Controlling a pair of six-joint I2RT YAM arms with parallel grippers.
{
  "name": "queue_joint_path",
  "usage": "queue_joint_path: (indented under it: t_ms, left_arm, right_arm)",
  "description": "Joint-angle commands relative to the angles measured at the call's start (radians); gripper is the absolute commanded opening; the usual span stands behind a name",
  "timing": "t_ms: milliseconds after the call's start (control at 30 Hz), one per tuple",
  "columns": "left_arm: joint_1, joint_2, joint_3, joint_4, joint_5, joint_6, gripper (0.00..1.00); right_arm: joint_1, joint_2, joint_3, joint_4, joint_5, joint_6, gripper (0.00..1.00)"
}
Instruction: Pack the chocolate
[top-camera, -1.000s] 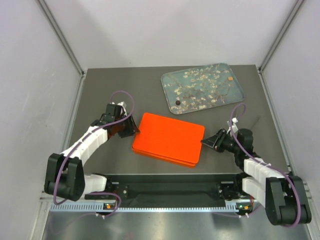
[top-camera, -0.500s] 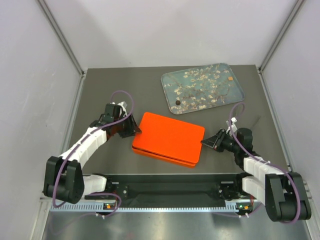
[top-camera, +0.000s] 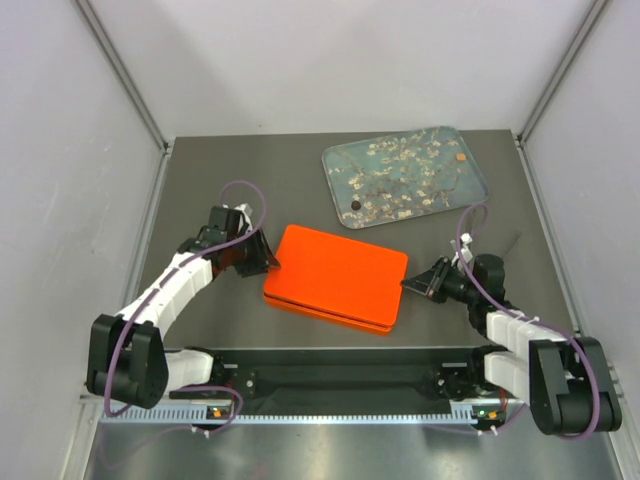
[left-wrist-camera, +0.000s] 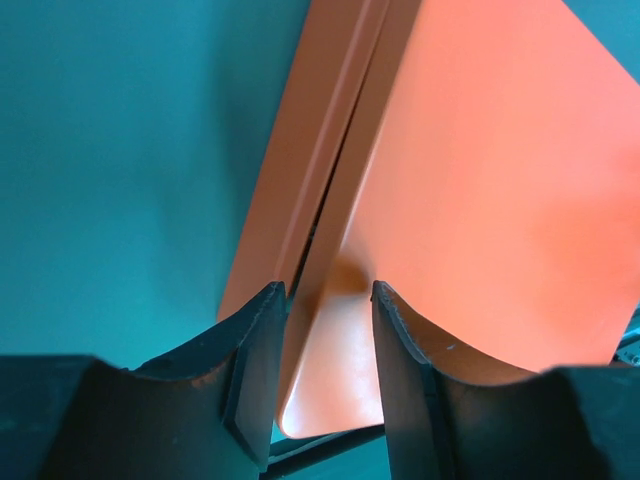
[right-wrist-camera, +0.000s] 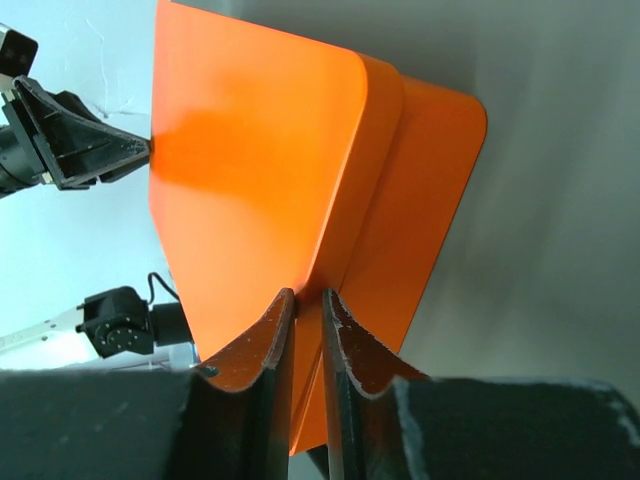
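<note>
Grey table (top-camera: 200, 190) fills the top view. An orange box (top-camera: 335, 278) lies at its centre. At 1 o'clock, on a blossom-printed tray (top-camera: 420, 172), are a dark brown chocolate (top-camera: 353, 205) and a tan chocolate (top-camera: 461, 157). The left gripper (top-camera: 270, 262) meets the box at 9 o'clock and the right gripper (top-camera: 405, 285) at 3 o'clock.

Left wrist: the left gripper (left-wrist-camera: 328, 345) straddles the orange box (left-wrist-camera: 480, 180) edge; whether it squeezes, I cannot tell.

Right wrist: the right gripper (right-wrist-camera: 308, 345) is clenched on the orange box (right-wrist-camera: 250, 170) edge.
</note>
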Motion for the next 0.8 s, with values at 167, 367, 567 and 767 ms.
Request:
queue_joint_path:
  t_ms: [167,367,567,767]
  left_arm:
    - [0.000,-0.039,0.028,-0.031,-0.016,0.022,0.44]
    - [0.000,-0.052,0.019,-0.043,-0.024,0.028,0.43]
    - [0.000,-0.068,0.011,-0.048,-0.025,0.021,0.40]
    - [0.000,-0.085,0.009,-0.069,-0.068,0.024,0.44]
  right_arm:
    - [-0.002,-0.016,0.018,-0.114,0.009,-0.092,0.12]
    - [0.000,-0.020,0.003,-0.094,0.006,-0.081,0.14]
    - [0.000,-0.026,-0.003,-0.102,0.003,-0.089,0.13]
    - [0.003,-0.031,-0.009,-0.110,-0.005,-0.097,0.11]
